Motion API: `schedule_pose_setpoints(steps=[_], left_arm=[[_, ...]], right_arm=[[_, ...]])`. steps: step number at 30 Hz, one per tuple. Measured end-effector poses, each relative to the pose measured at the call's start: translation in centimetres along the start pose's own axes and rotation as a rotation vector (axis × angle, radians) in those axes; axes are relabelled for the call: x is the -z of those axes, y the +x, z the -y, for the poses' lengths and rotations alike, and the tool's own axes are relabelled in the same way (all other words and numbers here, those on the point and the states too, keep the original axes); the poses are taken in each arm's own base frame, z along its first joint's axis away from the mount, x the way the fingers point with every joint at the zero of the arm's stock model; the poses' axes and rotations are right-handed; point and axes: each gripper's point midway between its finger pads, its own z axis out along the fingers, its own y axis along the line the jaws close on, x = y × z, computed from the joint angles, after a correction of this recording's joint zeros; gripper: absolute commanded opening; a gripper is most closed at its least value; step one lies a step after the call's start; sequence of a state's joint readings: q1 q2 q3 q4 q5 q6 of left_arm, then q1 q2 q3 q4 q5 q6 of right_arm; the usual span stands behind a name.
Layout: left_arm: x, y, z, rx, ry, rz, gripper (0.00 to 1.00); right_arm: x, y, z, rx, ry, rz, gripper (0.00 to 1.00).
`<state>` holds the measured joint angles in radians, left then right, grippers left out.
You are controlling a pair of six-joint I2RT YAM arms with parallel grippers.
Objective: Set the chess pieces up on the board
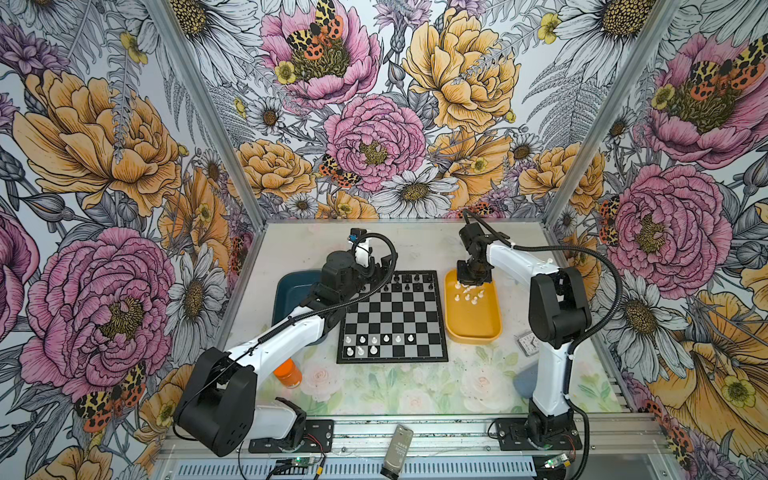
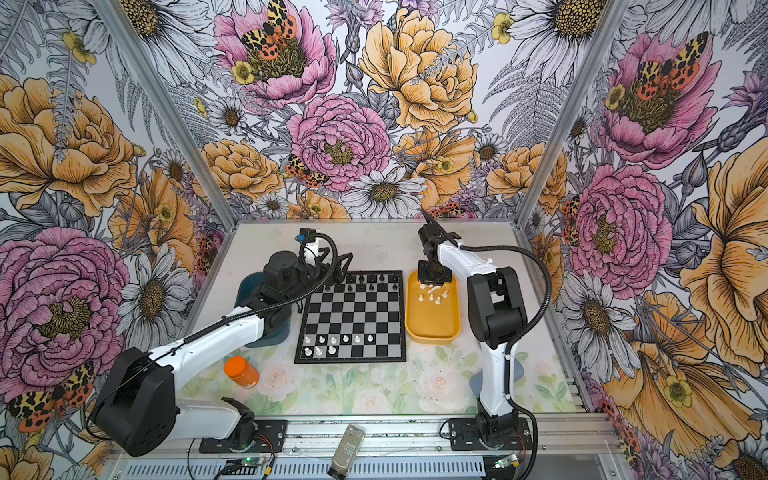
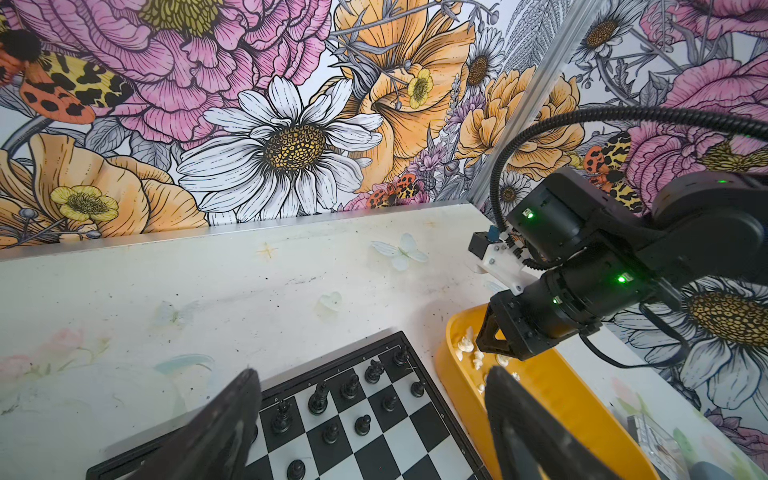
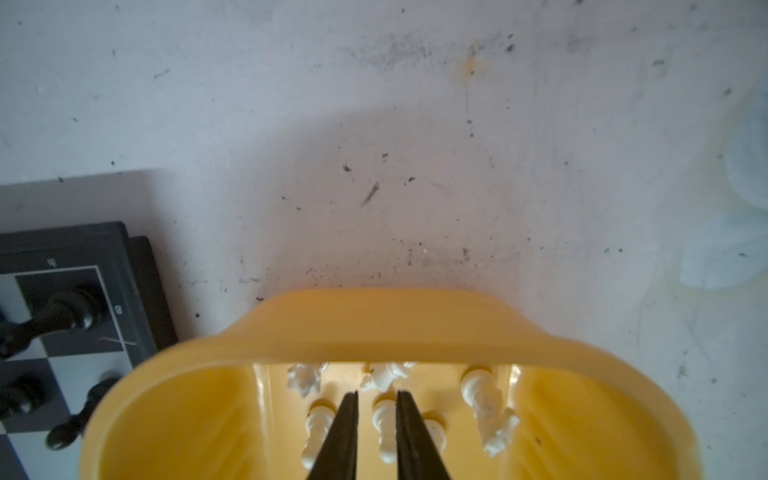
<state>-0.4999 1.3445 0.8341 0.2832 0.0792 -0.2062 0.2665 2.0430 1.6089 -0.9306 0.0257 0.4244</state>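
Observation:
The board [image 1: 392,318] [image 2: 351,316] lies mid-table in both top views. Several white chess pieces [image 1: 374,340] stand on its two near rows, towards the left. More white pieces [image 1: 467,293] [image 4: 484,399] lie at the far end of the yellow tray [image 1: 473,336]. My right gripper [image 1: 469,284] [image 4: 377,395] points down into that tray with a narrow gap between its jaws; a white pawn [image 4: 384,424] shows in the gap. My left gripper [image 1: 376,270] [image 3: 372,371] hovers wide open over the board's far left corner, holding nothing.
Black pieces [image 1: 409,282] [image 3: 320,399] fill the board's two far rows. A dark blue tray [image 1: 291,291] sits left of the board under the left arm. An orange bottle [image 1: 286,372] lies near left. A small clock [image 1: 528,343] and a grey-blue object [image 1: 525,380] are right.

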Motion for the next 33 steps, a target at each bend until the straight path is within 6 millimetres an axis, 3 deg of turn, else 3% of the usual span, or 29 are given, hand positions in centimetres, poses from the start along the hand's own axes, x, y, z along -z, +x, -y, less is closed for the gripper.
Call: schedule_pose_setpoints(steps=[11, 16, 20, 22, 25, 33], left_arm=[[0.1, 0.0, -0.1, -0.003, -0.004, -0.002, 0.86], [0.2, -0.1, 0.0, -0.004, -0.004, 0.001, 0.86], [0.4, -0.4, 0.1, -0.004, -0.002, 0.008, 0.86], [0.5, -0.6, 0.1, -0.005, -0.001, 0.014, 0.86], [0.5, -0.7, 0.2, -0.005, 0.0, 0.016, 0.86], [0.7, -0.9, 0.2, -0.005, 0.001, 0.021, 0.86]], right_arm=[[0.6, -0.3, 0.5, -0.013, 0.0, 0.012, 0.22], [4.7, -0.9, 0.6, -0.016, -0.021, 0.094, 0.22], [8.6, -1.4, 0.6, -0.019, -0.045, 0.182, 0.17], [9.5, -1.5, 0.7, -0.014, -0.049, 0.204, 0.14], [9.0, -1.2, 0.7, -0.007, -0.046, 0.196, 0.14], [4.3, 0.6, 0.9, 0.009, -0.03, 0.087, 0.17]])
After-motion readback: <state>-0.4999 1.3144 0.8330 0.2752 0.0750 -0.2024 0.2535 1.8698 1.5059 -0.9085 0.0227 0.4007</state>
